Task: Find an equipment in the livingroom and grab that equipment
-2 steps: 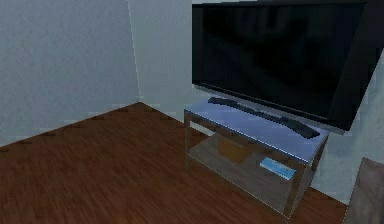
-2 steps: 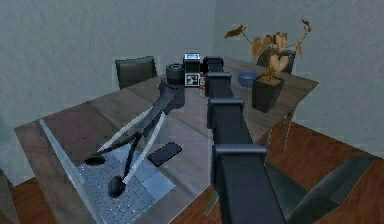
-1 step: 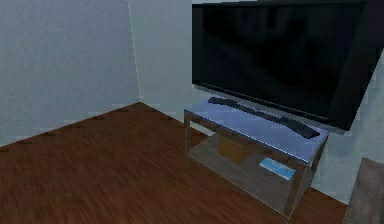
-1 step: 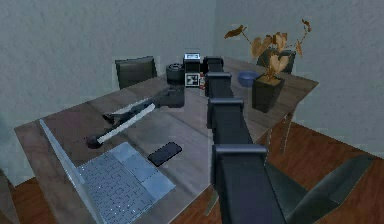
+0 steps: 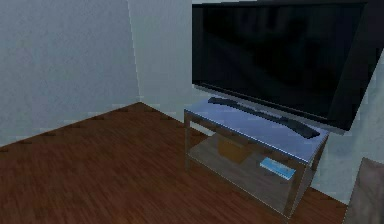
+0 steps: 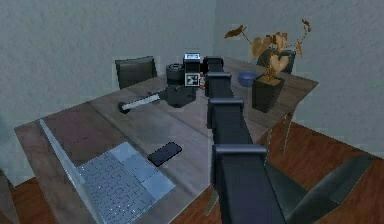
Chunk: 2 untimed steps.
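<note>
**Desk:** Where do you have the pincer?

**Me:** I see the pincer [image 6: 172,95] out over the wooden table [image 6: 100,125], at the far end of the arm [image 6: 228,130]. The two white marker squares [image 6: 192,62] sit just to its right.

**Desk:** Open, closed, gripping anything?

**Me:** I cannot tell. The pale bar [image 6: 140,102] reaching left over the tabletop is the pincer's own finger, and I cannot say whether the fingers touch or hold anything.

**Desk:** Is that the equipment?

**Me:** No, the pale bar is part of the pincer. Just beyond the pincer there is also a dark round thing [image 6: 176,72] I cannot identify.

**Desk:** What else is around it?

**Me:** On the near side of the pincer lies a dark phone [image 6: 165,153]. Nearer again and to the left is an open laptop [image 6: 115,175]. To its right, across the arm, are a blue bowl [image 6: 247,77] and a dried plant [image 6: 268,70] in a dark pot. Beyond the pincer and to its left, a chair [image 6: 135,70] stands at the table's far edge.

**Desk:** And ahead of the base?

**Me:** I see a big television [image 5: 280,55] above a low stand [image 5: 300,145] with a long dark slab [image 5: 265,115] on top. I cannot place those against the pincer.
</note>
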Tool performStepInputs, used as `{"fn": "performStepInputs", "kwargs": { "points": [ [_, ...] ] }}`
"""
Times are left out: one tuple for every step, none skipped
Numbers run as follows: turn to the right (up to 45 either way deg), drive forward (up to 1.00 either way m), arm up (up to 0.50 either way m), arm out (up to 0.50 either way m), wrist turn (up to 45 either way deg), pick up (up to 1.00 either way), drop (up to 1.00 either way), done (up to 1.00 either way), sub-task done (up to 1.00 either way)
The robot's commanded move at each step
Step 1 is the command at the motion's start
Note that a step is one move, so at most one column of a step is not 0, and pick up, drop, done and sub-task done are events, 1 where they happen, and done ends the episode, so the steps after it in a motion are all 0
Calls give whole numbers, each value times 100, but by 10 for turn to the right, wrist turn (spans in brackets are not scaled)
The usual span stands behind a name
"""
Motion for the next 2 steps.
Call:
{"fn": "performStepInputs", "kwargs": {
  "points": [
    [0,0,0,0,90,0,0,0,0],
    [0,0,-30,0,0,0,0,0,0]
  ]
}}
